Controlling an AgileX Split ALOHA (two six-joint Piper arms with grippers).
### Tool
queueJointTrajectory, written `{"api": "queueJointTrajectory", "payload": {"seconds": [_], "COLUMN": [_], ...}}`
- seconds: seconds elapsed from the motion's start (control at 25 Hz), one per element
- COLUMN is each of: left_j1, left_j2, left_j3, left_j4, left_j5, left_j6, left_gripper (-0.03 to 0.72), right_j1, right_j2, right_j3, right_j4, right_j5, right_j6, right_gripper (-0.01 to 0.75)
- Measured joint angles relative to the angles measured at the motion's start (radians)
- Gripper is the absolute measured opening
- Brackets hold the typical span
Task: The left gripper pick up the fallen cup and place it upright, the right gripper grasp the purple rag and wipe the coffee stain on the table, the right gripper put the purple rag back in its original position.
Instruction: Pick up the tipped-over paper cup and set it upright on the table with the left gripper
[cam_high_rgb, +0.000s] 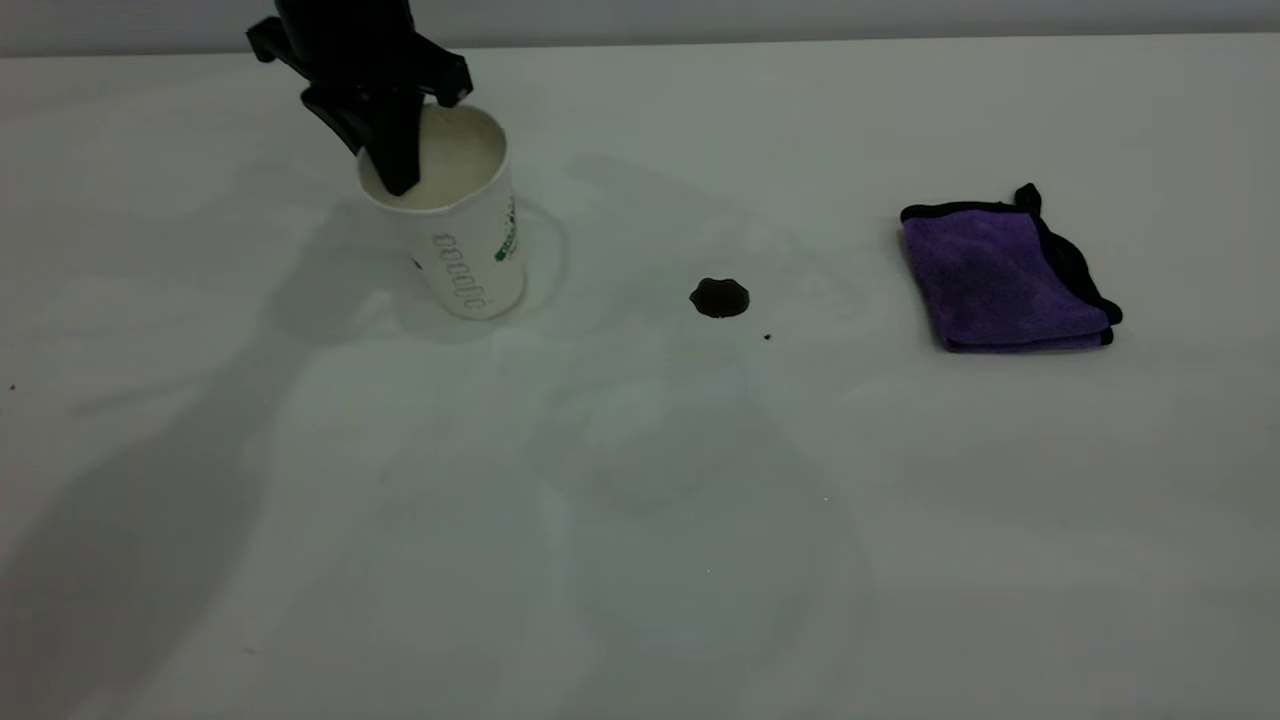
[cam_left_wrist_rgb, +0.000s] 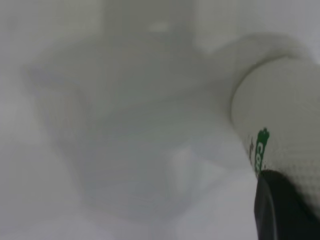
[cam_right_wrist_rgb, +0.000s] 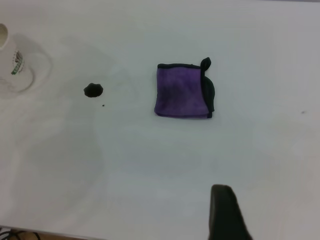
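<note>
A white paper cup (cam_high_rgb: 470, 250) with green print stands at the far left of the table, mouth up and leaning a little. My left gripper (cam_high_rgb: 390, 150) is shut on its rim, with one finger inside the cup. The left wrist view shows the cup's wall (cam_left_wrist_rgb: 285, 115) against a dark finger (cam_left_wrist_rgb: 280, 210). A small dark coffee stain (cam_high_rgb: 719, 297) lies mid-table. The folded purple rag (cam_high_rgb: 1005, 275) with black trim lies at the right. My right gripper is out of the exterior view. Its wrist view shows one finger (cam_right_wrist_rgb: 226, 215) high above the rag (cam_right_wrist_rgb: 182, 91), the stain (cam_right_wrist_rgb: 93, 90) and the cup (cam_right_wrist_rgb: 10, 60).
A tiny dark droplet (cam_high_rgb: 767, 337) lies just right of the stain. The white table (cam_high_rgb: 640, 520) ends at a grey wall behind the cup.
</note>
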Motion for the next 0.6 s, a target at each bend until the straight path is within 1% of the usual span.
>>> {"api": "queueJointTrajectory", "payload": {"seconds": [0.12, 0.24, 0.36, 0.6], "left_j1": [0.000, 0.000, 0.000, 0.000], "left_j2": [0.007, 0.009, 0.009, 0.004], "left_j3": [0.000, 0.000, 0.000, 0.000], "left_j4": [-0.026, -0.036, -0.045, -0.050], "left_j5": [-0.004, -0.005, -0.005, -0.005], "left_j6": [0.001, 0.008, 0.021, 0.027], "left_gripper": [0.015, 0.056, 0.139, 0.362], "right_j1": [0.000, 0.000, 0.000, 0.000], "right_j2": [0.000, 0.000, 0.000, 0.000], "right_j3": [0.000, 0.000, 0.000, 0.000], "right_j4": [0.000, 0.000, 0.000, 0.000], "right_j5": [0.000, 0.000, 0.000, 0.000], "right_j6": [0.000, 0.000, 0.000, 0.000], "right_gripper": [0.487, 0.487, 0.487, 0.487]}}
